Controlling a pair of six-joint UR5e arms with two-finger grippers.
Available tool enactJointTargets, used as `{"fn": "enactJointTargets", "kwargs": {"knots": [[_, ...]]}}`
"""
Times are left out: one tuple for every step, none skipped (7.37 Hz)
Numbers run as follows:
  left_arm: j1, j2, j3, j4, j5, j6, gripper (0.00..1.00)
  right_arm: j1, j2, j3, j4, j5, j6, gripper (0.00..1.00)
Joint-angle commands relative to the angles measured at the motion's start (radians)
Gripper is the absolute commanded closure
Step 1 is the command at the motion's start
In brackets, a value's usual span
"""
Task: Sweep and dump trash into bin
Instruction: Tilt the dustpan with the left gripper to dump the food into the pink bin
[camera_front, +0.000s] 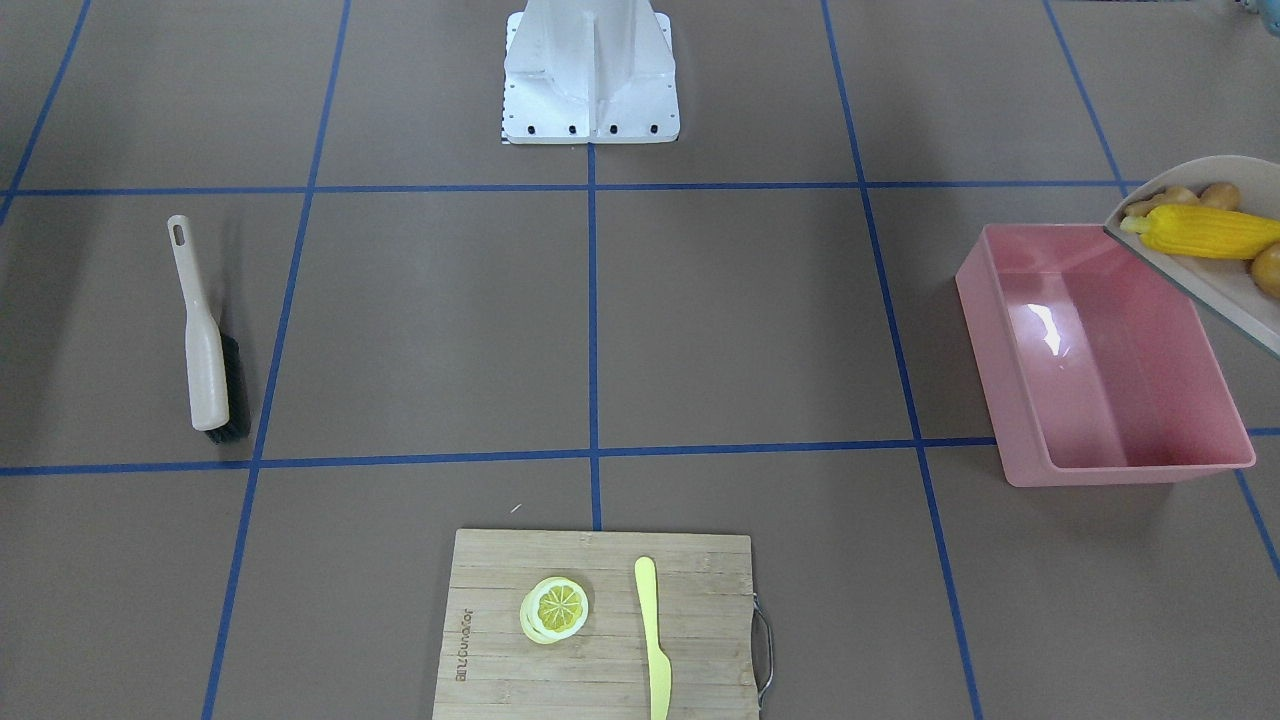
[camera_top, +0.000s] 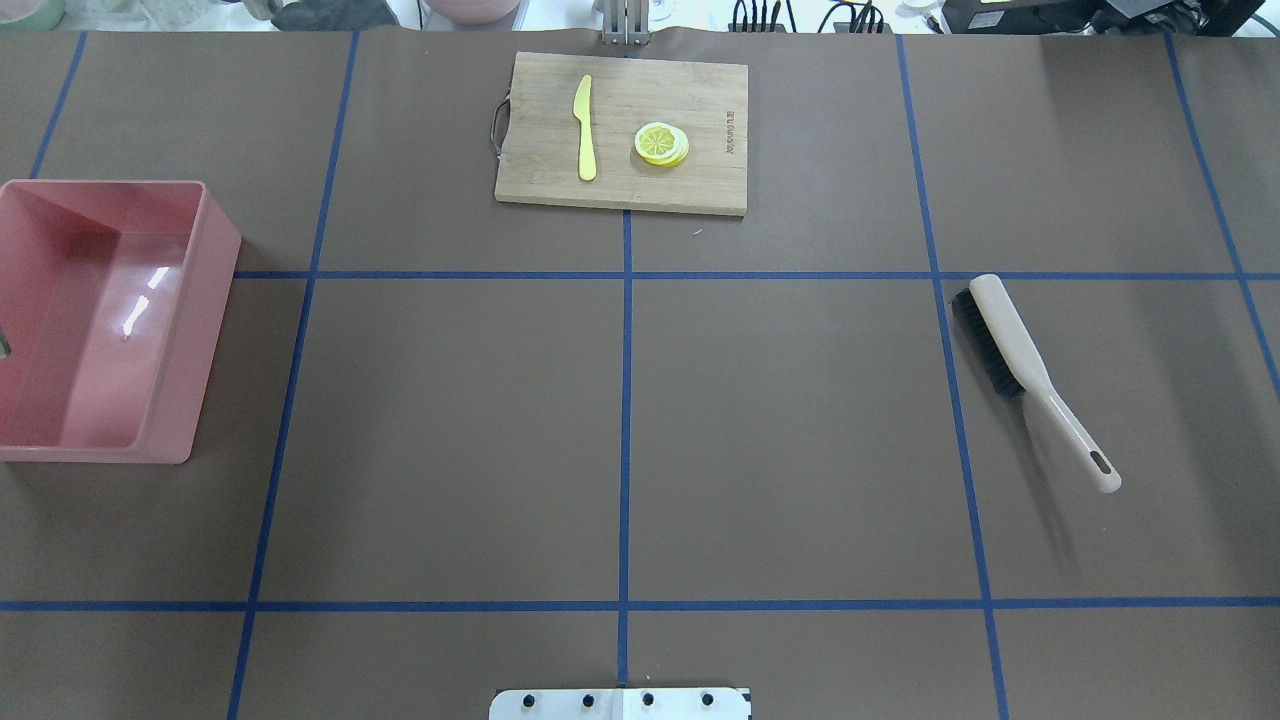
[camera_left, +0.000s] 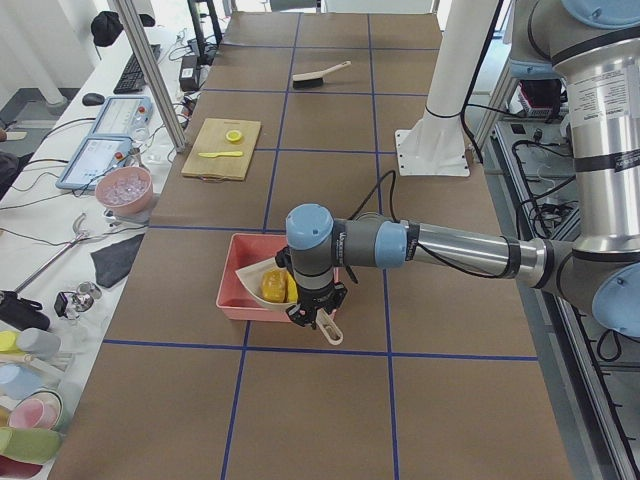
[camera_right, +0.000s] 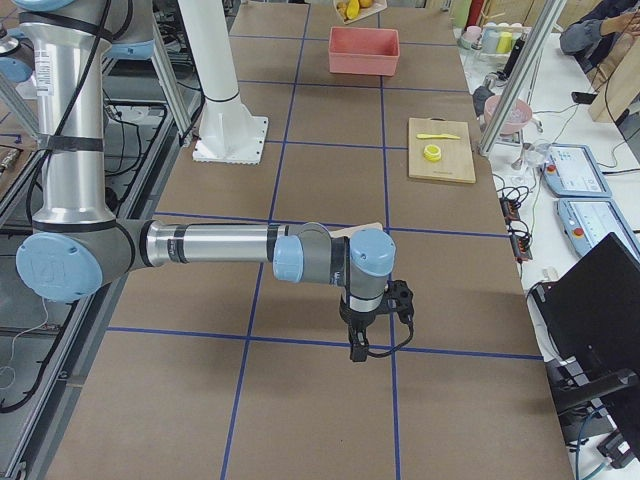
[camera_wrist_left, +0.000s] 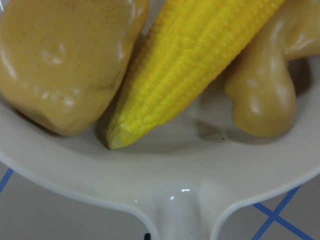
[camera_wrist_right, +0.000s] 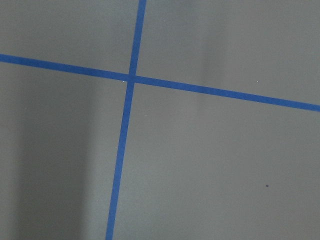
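The beige dustpan (camera_front: 1215, 290) hangs tilted over one end of the pink bin (camera_front: 1100, 360). It holds the yellow corn cob (camera_front: 1205, 232), the tan ginger root (camera_front: 1160, 200) and the brown potato (camera_front: 1268, 268). The left wrist view shows the potato (camera_wrist_left: 65, 60), corn (camera_wrist_left: 190, 65) and ginger (camera_wrist_left: 265, 90) lying in the pan (camera_wrist_left: 175, 175). My left gripper (camera_left: 315, 318) is at the pan's handle, closed on it. My right gripper (camera_right: 358, 345) points down over bare table; it is open. The bin (camera_top: 100, 320) looks empty inside.
A beige hand brush (camera_top: 1020, 365) lies on the table on my right side. A wooden cutting board (camera_top: 620, 185) at the far edge carries a lemon slice (camera_top: 661, 143) and a pale yellow knife (camera_top: 585, 128). A white post's foot plate (camera_front: 590, 110) stands at the near edge.
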Motion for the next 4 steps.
{"fn": "enactJointTargets", "kwargs": {"knots": [[0.046, -0.012, -0.015, 0.048, 0.042, 0.0, 1.0, 0.0, 0.007, -0.007, 0.071, -0.004, 0.002, 0.0], [0.081, -0.016, -0.016, 0.058, 0.042, 0.0, 1.0, -0.001, 0.004, -0.036, 0.116, 0.0, 0.01, 0.0], [0.09, -0.038, -0.018, 0.14, 0.054, 0.0, 1.0, -0.001, 0.001, -0.056, 0.135, 0.018, 0.013, 0.0], [0.093, -0.101, -0.025, 0.241, 0.127, 0.008, 1.0, -0.001, -0.002, -0.05, 0.136, 0.028, 0.013, 0.0]]}}
